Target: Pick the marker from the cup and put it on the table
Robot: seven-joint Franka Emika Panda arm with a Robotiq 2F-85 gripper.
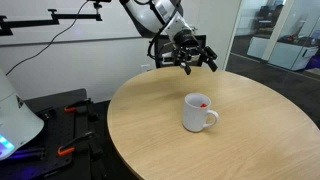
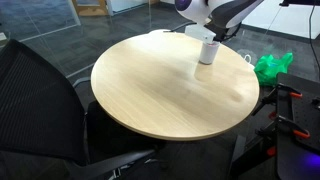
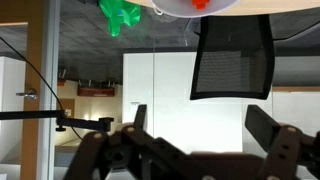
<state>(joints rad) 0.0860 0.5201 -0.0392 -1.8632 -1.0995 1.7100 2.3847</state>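
Note:
The white mug (image 1: 198,115) stands upright on the round wood-grain table (image 1: 150,125), handle to one side. The red marker (image 1: 203,101) sticks up inside it, only its top showing. My gripper (image 1: 190,58) is open and empty, in the air above the table's far edge, apart from the mug. In an exterior view the mug (image 2: 208,51) sits near the table (image 2: 165,90) edge with the gripper (image 2: 219,34) just above and behind it. The wrist view looks upside down: the mug rim (image 3: 180,9) and marker tip (image 3: 200,4) show at the top, beyond the open fingers (image 3: 200,122).
A black mesh chair (image 2: 40,100) stands by the table and also shows in the wrist view (image 3: 232,58). A green object (image 2: 270,67) lies beyond the table edge. A white device (image 1: 15,120) and red-handled tools (image 1: 68,150) sit beside the table.

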